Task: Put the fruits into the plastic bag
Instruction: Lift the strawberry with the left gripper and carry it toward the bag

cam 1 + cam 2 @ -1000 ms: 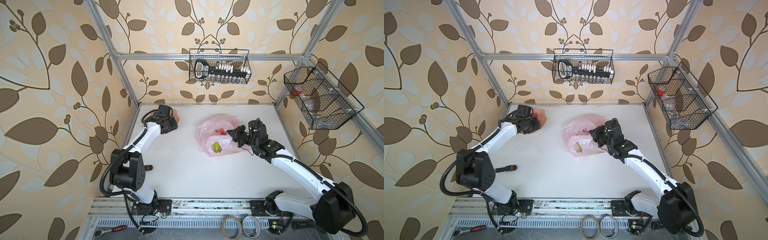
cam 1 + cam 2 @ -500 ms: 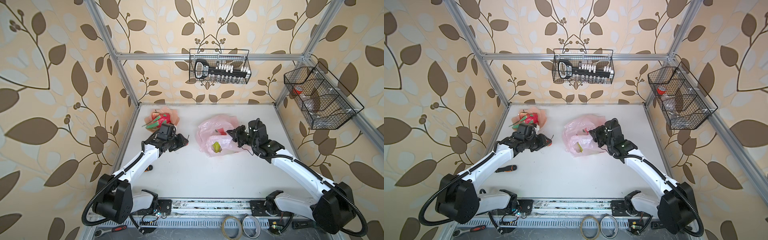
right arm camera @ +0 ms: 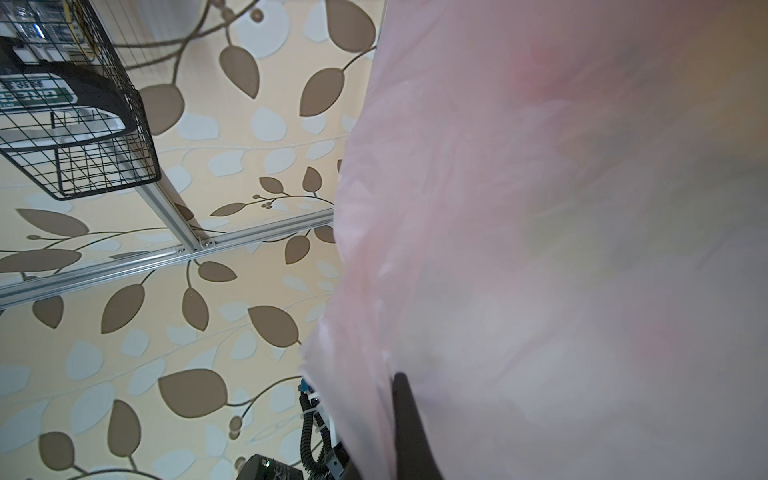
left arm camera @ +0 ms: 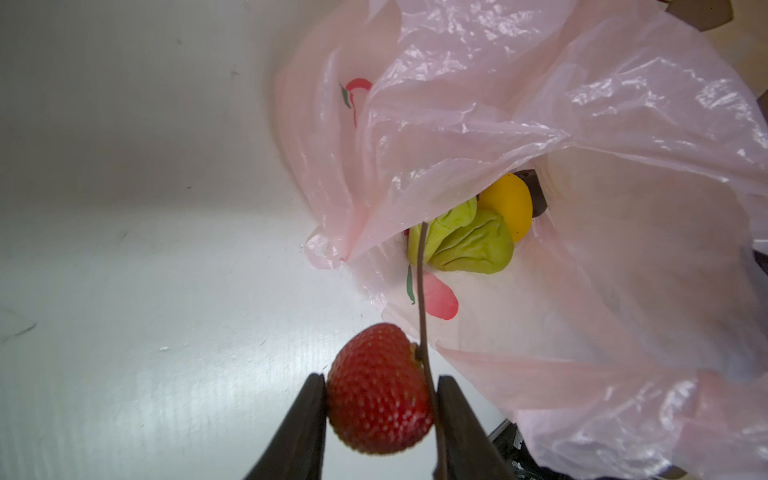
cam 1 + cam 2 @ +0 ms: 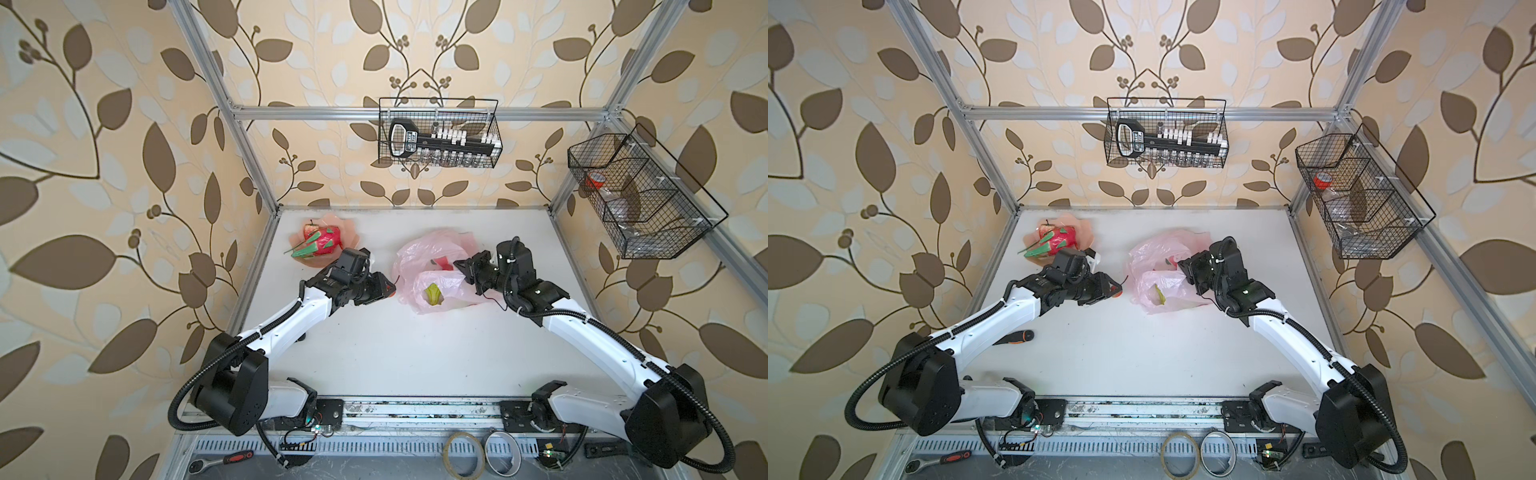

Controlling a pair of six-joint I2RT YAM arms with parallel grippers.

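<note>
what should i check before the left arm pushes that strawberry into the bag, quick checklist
1. Grip on the strawberry: ok, the left gripper has a finger on each side.
2. Mouth of the plastic bag open toward it: ok, green fruit and yellow fruit show inside.
3. Bag edge held up: ok, the right gripper is shut on the film.
4. Strawberry past the rim: not ok, it sits above the table, short of the mouth.
5. The stem clear of the film: cannot tell.
6. All fruit bagged: not ok, the dragon fruit lies on the dish.
</note>
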